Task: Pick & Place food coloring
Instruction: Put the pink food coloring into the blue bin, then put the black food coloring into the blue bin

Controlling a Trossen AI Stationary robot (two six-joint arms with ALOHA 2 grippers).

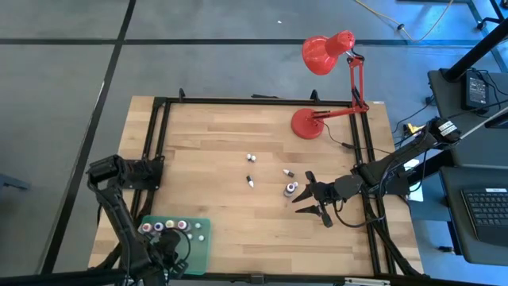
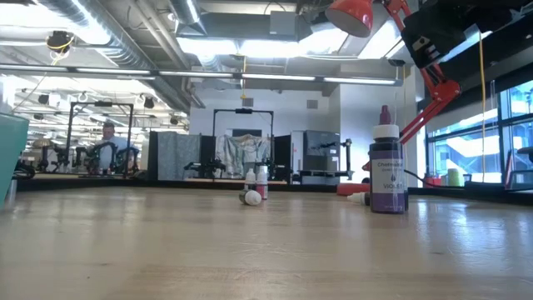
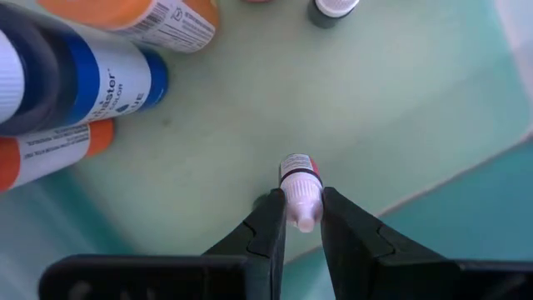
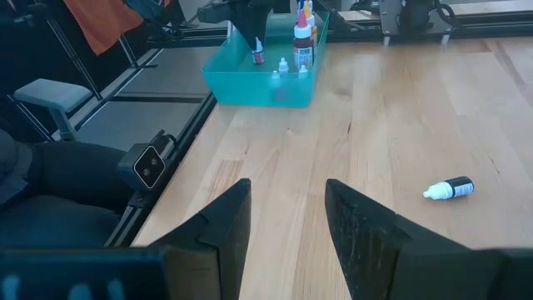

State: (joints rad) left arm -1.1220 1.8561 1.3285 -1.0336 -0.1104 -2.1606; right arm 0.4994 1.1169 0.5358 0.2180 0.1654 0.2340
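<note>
A: Left gripper (image 3: 301, 218) is over the green tray (image 1: 202, 248) at the table's near left corner, fingers clamped on a small whitish bottle (image 3: 299, 185), its tip pointing back between them.

B: And the tray already carries bottles (image 1: 168, 226) — orange and blue ones lie just beside that grip.

A: Right gripper (image 1: 307, 199) is held up at mid-right, fingers apart, nothing between them.

B: A purple bottle (image 1: 290, 189) stands just beside it. Several more tiny ones (image 1: 250, 156) are scattered mid-table, two dark bottles (image 4: 450, 189) lying flat.

A: Red lamp (image 1: 325, 71) at the far edge.
</note>
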